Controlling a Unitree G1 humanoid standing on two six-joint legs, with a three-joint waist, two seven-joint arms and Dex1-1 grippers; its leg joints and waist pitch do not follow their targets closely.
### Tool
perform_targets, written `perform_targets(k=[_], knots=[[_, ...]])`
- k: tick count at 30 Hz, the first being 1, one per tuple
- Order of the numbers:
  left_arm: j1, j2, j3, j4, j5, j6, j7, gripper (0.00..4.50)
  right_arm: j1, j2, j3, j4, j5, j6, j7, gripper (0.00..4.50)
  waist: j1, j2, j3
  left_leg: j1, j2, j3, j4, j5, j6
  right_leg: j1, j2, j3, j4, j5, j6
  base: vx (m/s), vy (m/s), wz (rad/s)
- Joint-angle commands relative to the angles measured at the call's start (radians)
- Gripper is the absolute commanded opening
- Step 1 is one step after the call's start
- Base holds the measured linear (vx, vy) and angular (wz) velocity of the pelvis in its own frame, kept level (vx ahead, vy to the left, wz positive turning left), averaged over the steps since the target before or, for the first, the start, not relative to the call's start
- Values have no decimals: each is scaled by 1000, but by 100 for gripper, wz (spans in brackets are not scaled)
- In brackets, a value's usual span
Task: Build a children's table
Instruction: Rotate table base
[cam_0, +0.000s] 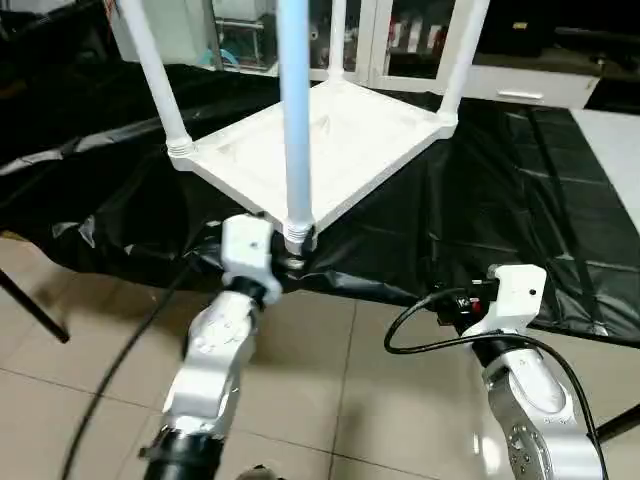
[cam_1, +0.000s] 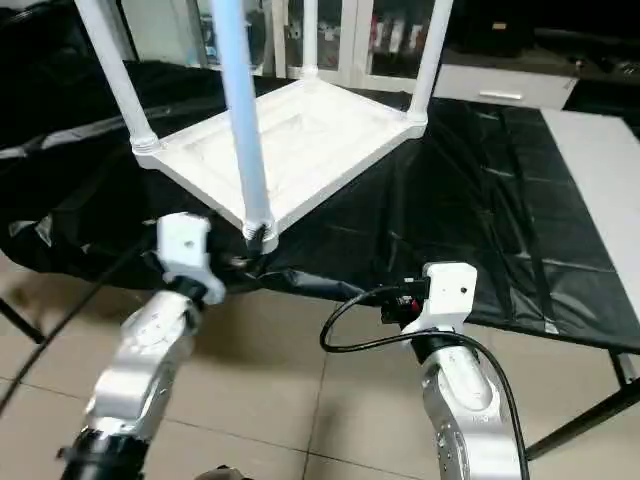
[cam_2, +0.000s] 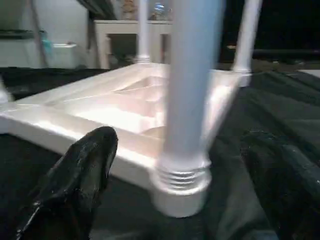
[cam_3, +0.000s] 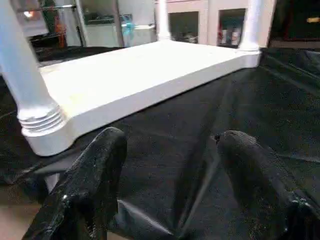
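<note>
left wrist view: near leg (cam_2: 192, 85) stands between open left tool (cam_2: 180, 185) fingers.

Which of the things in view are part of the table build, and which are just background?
Part of the job:
- white tabletop, lying upside down
- four white legs standing up from its corners; the nearest leg is in front of the left end effector, whose fingers are open

Background:
- black cover over the work surface
- white cabinets behind
- tiled floor
</note>
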Motion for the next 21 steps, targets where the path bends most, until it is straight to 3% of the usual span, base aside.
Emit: perform_targets(k=[1,2,3,4,5,6,7,8,9,10,11,12,13,14,15,16,17,18,19,20,21], knots=[[2,3,31,-36,-13,-9,0,445,2,-9,28,0,-2,0,31,323,-8,-11,-53,25,122,-57,-91,-229,45,32,-155,81,-88,-136,-107,0,0,0],[-1,5,41,-42,-19,-17,2,445,-3,-8,38,0,-1,-6,43,323,-9,-7,-47,37,120,-54,-97,-331,24,38,-156,81,-97,-249,-99,0,0,0],[-8,9,51,-47,-24,-15,5,445,-12,-4,48,2,2,-14,55,323,-14,-2,-37,63,116,-54,-105,-482,-7,34,-144,74,-117,-412,-83,0,0,0],[-12,13,53,-49,-25,-13,11,445,-17,-2,53,3,6,-19,62,323,-19,-5,-31,75,112,-53,-107,-550,-15,36,-138,69,-128,-488,-72,0,0,0],[-21,23,55,-46,-26,-13,12,445,-27,8,58,7,17,-22,69,323,-24,2,-23,101,100,-52,-106,-650,-24,37,-129,59,-155,-612,-44,0,0,0],[-28,29,59,-43,-29,-11,10,445,-34,13,59,8,20,-21,68,323,-29,5,-15,116,99,-53,-104,-696,-28,33,-125,50,-163,-656,-34,0,0,0],[-38,36,63,-42,-39,-7,0,445,-40,20,59,5,35,-16,72,323,-46,3,-8,142,97,-61,-109,-783,-41,39,-107,24,-170,-693,-18,0,0,0],[-41,38,64,-42,-41,-5,-3,445,-42,21,59,3,37,-14,73,323,-52,17,-4,151,102,-66,-117,-829,-50,40,-99,12,-165,-670,-15,53,36,-8],[-46,44,65,-41,-43,-3,-9,445,-43,19,61,0,40,-15,78,323,-70,17,-10,146,116,-78,-146,-891,-65,65,-93,3,-127,-562,-18,53,36,-8],[-52,49,67,-41,-48,-2,-17,445,-45,18,63,-2,41,-15,81,323,-77,22,-4,141,123,-78,-171,-931,-68,69,-90,8,-98,-473,-29,65,25,-6],[-59,53,73,-40,-54,3,-28,445,-46,15,62,1,40,-18,86,323,-87,12,-11,150,108,-69,-160,-895,-64,69,-109,23,-118,-470,-55,75,7,-2],[-60,54,74,-40,-55,4,-29,445,-46,14,62,2,40,-19,87,323,-87,11,-15,144,93,-59,-144,-838,-57,77,-128,37,-137,-502,-70,75,7,-2],[-63,55,77,-40,-59,8,-33,445,-47,12,60,8,39,-21,89,323,-74,-10,-25,82,63,-31,-104,-582,-3,141,-172,79,-172,-611,-77,101,-4,-5],[-67,57,82,-36,-66,14,-39,445,-50,10,55,18,37,-25,91,323,-54,-16,-31,49,48,-22,-57,-414,42,171,-204,108,-192,-681,-75,143,-4,-2],[-72,63,82,-29,-67,15,-43,445,-54,10,51,27,36,-28,93,323,-29,-14,-42,-21,41,-46,41,-144,119,211,-250,147,-201,-707,-115,143,-4,-2],[-75,67,81,-23,-67,15,-46,445,-57,10,49,33,35,-29,94,323,-23,-6,-49,-35,39,-53,37,-95,122,217,-225,131,-191,-629,-129,159,9,-2],[-80,73,78,-13,-63,14,-49,445,-63,9,45,38,34,-28,91,323,-23,10,-51,-19,41,-51,-25,-29,118,196,-135,63,-165,-469,-127,164,28,-1],[-84,76,76,-7,-60,14,-50,445,-67,8,44,41,34,-27,89,323,-27,25,-62,19,49,-47,-57,9,114,179,-93,27,-153,-375,-111,164,28,-1],[-91,81,76,4,-56,15,-47,445,-74,6,43,43,36,-23,85,323,-77,58,-74,168,130,-157,-90,30,238,54,-16,-28,-20,-232,-31,234,65,2],[-95,81,78,7,-56,17,-44,445,-75,5,43,41,38,-20,84,323,-111,49,-83,240,178,-213,-92,30,334,-26,-26,-16,51,-242,4,241,60,5],[-101,81,82,14,-58,22,-39,445,-77,4,44,36,41,-14,85,323,-108,30,-87,241,198,-213,-58,103,459,-100,-62,17,126,-152,98,241,60,5]])
